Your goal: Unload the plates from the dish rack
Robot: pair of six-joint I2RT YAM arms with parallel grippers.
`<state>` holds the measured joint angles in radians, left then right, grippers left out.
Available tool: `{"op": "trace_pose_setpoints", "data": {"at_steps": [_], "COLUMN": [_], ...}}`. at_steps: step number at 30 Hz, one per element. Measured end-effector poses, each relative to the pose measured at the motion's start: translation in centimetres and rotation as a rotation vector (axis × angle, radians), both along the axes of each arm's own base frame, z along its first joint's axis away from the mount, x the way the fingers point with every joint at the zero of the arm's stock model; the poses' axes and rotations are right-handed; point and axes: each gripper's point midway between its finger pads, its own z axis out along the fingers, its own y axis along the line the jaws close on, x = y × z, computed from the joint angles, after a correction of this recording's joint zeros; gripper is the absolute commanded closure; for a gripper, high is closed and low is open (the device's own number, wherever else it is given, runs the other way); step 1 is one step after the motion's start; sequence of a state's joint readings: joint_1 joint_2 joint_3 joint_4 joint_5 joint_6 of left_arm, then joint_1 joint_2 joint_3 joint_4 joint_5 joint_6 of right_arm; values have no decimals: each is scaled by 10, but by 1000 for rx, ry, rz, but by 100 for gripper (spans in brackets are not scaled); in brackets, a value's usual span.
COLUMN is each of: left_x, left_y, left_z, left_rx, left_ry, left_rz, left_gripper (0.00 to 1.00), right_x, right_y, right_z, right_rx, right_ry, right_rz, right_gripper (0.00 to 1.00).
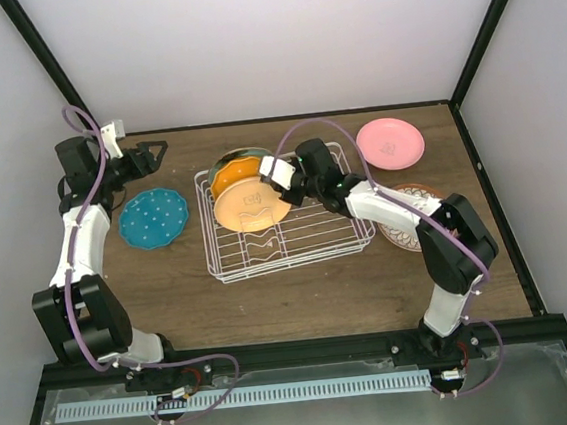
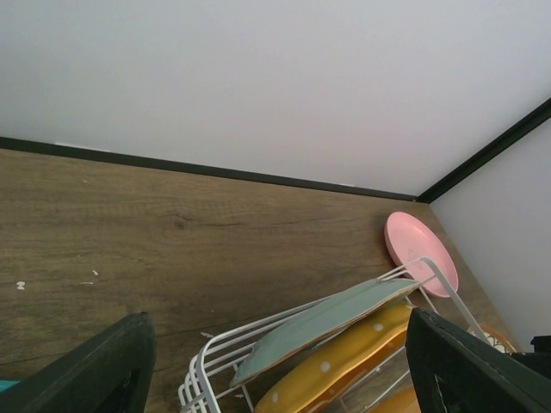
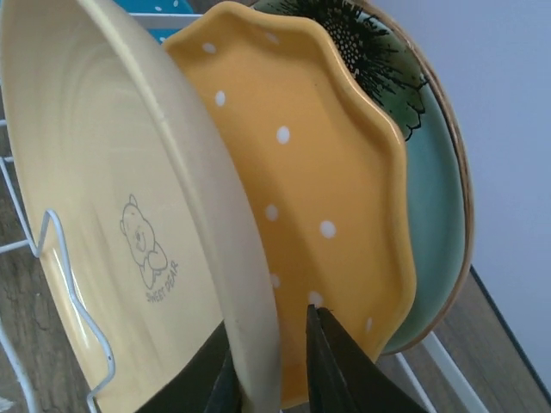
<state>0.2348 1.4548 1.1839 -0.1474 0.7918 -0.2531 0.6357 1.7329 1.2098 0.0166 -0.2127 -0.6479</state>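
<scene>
**Right end effector pinches the yellow plate in the rack**

Your right end effector sits narrow on the rim of the yellow plate, one finger on each face, so read it as a grip. That plate stands on edge in the rack, frontmost of three. The orange plate leans just behind it, and the green plate behind that. Three more lie flat on the tabletop: the teal plate left of the rack, the pink plate and floral plate to its right. Your left end effector hangs wide and empty over the back left.

You look about halfway through, at the grasp of the fourth plate. Next, lift it straight up out of its divider before swinging right. Tilt early and the rim may drag the orange plate or snag the wire.
</scene>
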Motion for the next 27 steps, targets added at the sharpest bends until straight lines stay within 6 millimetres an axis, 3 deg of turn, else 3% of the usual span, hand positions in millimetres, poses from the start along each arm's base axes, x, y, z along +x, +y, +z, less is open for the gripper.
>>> {"op": "trace_pose_setpoints", "data": {"at_steps": [4, 9, 15, 20, 27], "left_x": [1, 2, 3, 3, 3], "left_y": [0, 1, 0, 0, 0], "left_z": [-3, -6, -5, -5, -5], "left_rx": [-2, -4, -7, -7, -10], "left_ry": [8, 15, 13, 13, 14], "left_rz": [0, -1, -2, -2, -1], "left_gripper": [19, 19, 19, 19, 19], "right_x": [-1, -2, -16, -23, -28], "right_y": [3, 5, 20, 18, 2], "right_z": [2, 12, 32, 46, 90], "right_rx": [-13, -44, -63, -60, 4], "right_ry": [-20, -90, -199, -265, -327], "right_rz": [-7, -38, -43, -87, -152], "right_gripper": [99, 99, 99, 99, 99]}}
